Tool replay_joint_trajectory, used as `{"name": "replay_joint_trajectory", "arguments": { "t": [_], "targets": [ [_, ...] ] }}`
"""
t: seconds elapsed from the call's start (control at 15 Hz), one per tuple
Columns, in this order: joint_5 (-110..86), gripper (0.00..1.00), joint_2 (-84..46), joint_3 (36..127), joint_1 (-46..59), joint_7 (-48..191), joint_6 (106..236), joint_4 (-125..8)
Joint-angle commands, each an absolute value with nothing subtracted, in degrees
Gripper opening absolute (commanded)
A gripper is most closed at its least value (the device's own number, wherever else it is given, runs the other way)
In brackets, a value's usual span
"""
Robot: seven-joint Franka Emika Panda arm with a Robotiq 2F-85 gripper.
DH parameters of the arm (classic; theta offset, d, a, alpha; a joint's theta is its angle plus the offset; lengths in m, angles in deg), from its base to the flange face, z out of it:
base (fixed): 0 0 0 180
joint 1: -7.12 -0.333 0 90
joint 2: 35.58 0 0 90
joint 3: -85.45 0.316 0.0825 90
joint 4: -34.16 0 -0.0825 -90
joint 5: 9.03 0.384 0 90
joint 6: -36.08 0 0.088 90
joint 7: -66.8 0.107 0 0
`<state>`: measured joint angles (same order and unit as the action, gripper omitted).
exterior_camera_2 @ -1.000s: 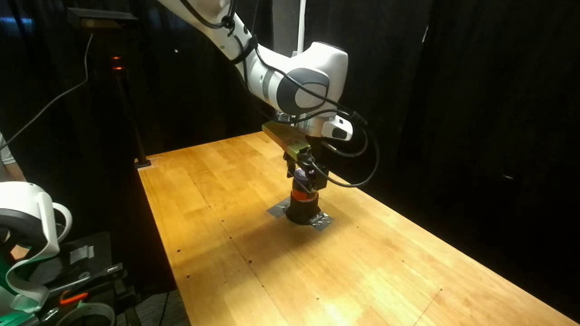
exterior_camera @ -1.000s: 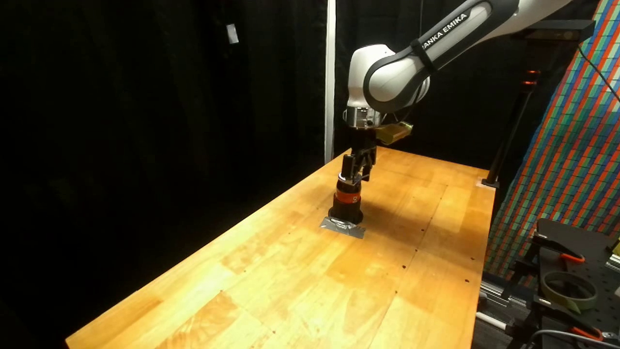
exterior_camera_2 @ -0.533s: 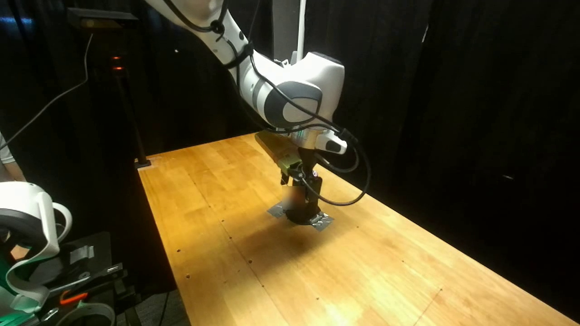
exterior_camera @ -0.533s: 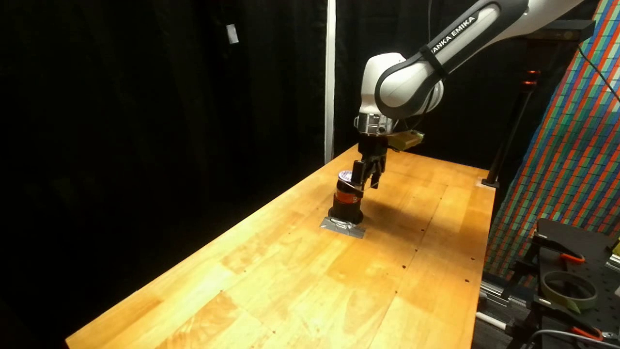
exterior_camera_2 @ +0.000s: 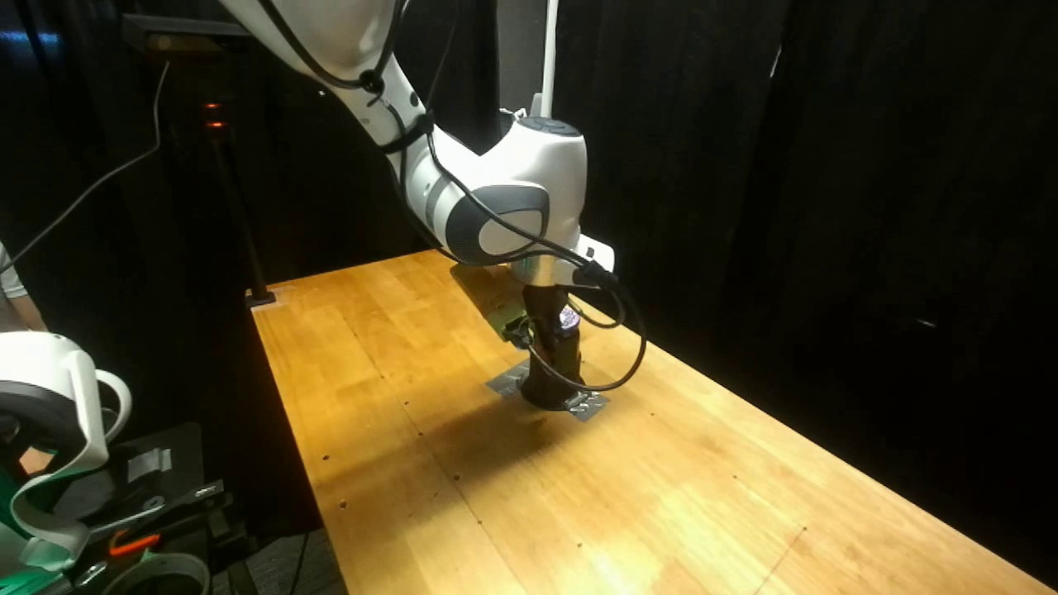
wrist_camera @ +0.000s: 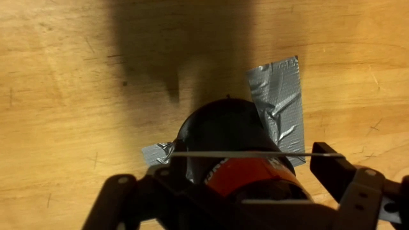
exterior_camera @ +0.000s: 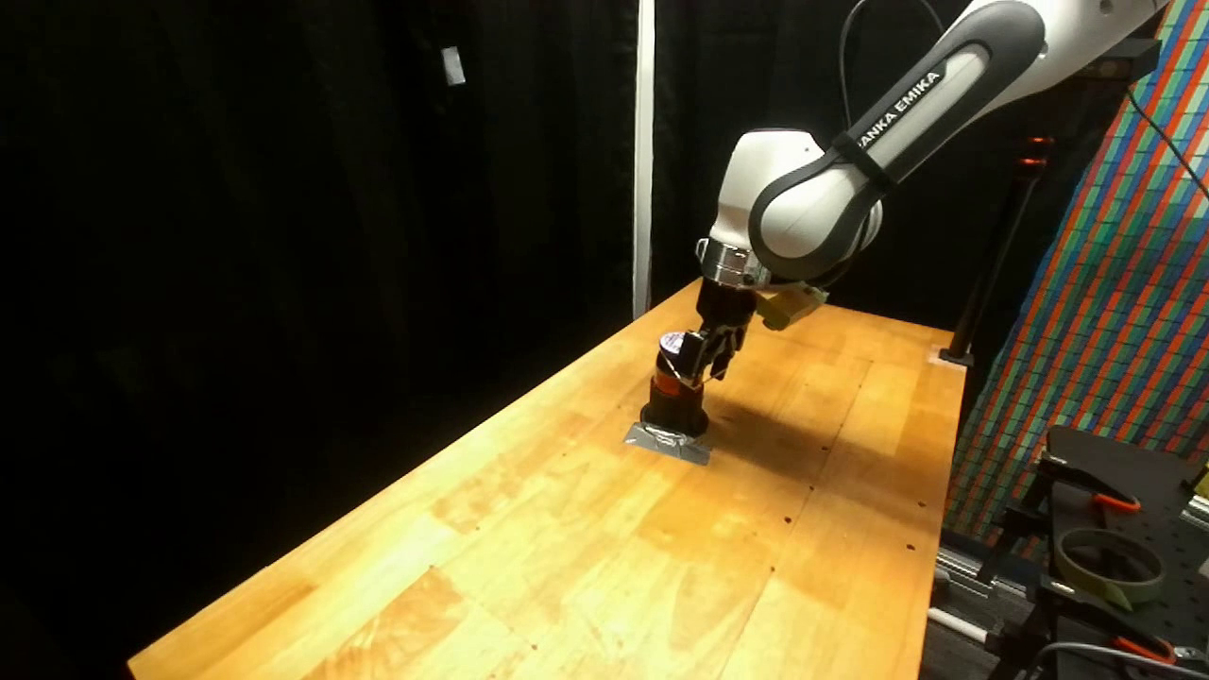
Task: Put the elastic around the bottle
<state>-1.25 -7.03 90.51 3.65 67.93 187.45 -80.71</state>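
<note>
A white robot arm [exterior_camera: 812,227] reaches down over a wooden table [exterior_camera: 529,567], with black curtains [exterior_camera: 321,283] behind. On the table a dark bottle [exterior_camera: 668,382] stands upright, with an orange-red label and a pale, printed top. Silver-gray tape [wrist_camera: 284,108] lies on the tabletop at two sides of its wide black foot.

The claw [wrist_camera: 252,155] points down, slightly tilted, right by the upper part of the bottle. Its two fingers [wrist_camera: 334,169] are spread apart, and the elastic [wrist_camera: 223,154], a thin pale band, is stretched almost straight between their tips.

In the wrist view the band crosses in front of the bottle, along the lower edge of the label. A shorter pale strip shows nearer the top; whether it belongs to the same loop cannot be told. In an exterior view the elastic is a fine line slanting down across the bottle's side toward the fingers; whether it fully encircles the bottle cannot be told. A black cable [exterior_camera_2: 641,330] loops beside the claw.
</note>
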Motion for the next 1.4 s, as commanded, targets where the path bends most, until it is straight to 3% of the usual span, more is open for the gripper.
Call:
{"name": "replay_joint_trajectory", "arguments": {
  "t": [0.0, 0.8, 1.33],
  "targets": [
    [-2.73, 1.00, -8.31, 89.12, 1.89, 71.20, 191.48, -83.99],
    [-16.05, 1.00, -6.46, 72.82, -14.90, 100.79, 195.86, -83.46],
    [-14.91, 1.00, -13.65, 78.91, -10.02, 89.99, 199.03, -93.01]
  ]
}}
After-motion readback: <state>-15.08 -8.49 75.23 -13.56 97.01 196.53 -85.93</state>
